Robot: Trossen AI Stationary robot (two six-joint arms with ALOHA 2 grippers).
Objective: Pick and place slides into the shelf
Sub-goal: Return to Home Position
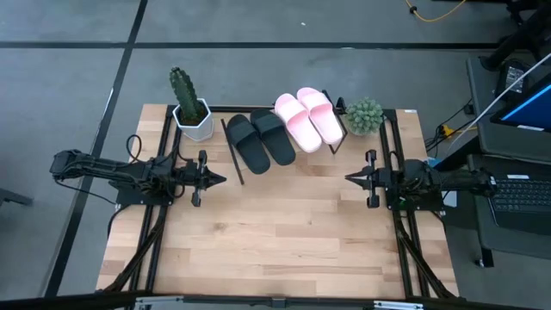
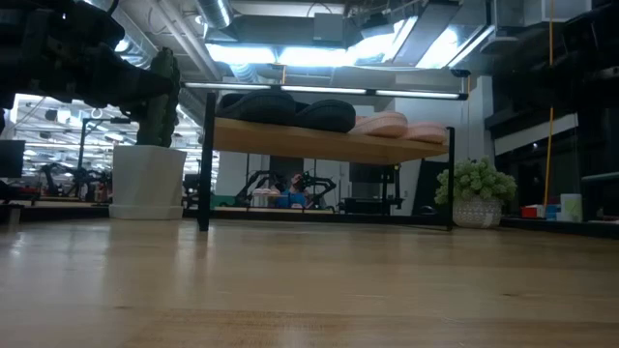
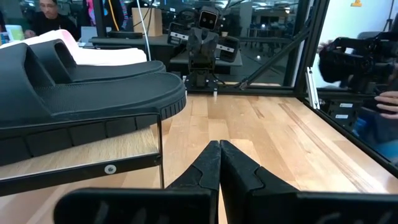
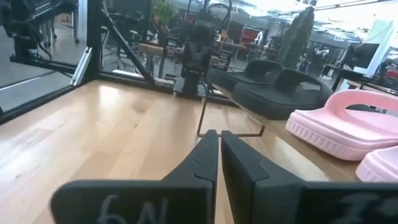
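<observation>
At the far edge of the worktop [image 1: 284, 232] stands the shelf [image 2: 319, 143] with the black slides [image 1: 261, 139] and pink slides [image 1: 308, 118] all on it, so the placing looks done, while left tool [image 1: 219, 180] and right tool [image 1: 351, 178], both pressed together and empty, face each other from either side.

black slides [image 1: 256, 139] | pink slides [image 1: 307, 117] | on shelf [image 1: 232, 155] | left pincer [image 1: 217, 179], right pincer [image 1: 351, 178] apart
</observation>
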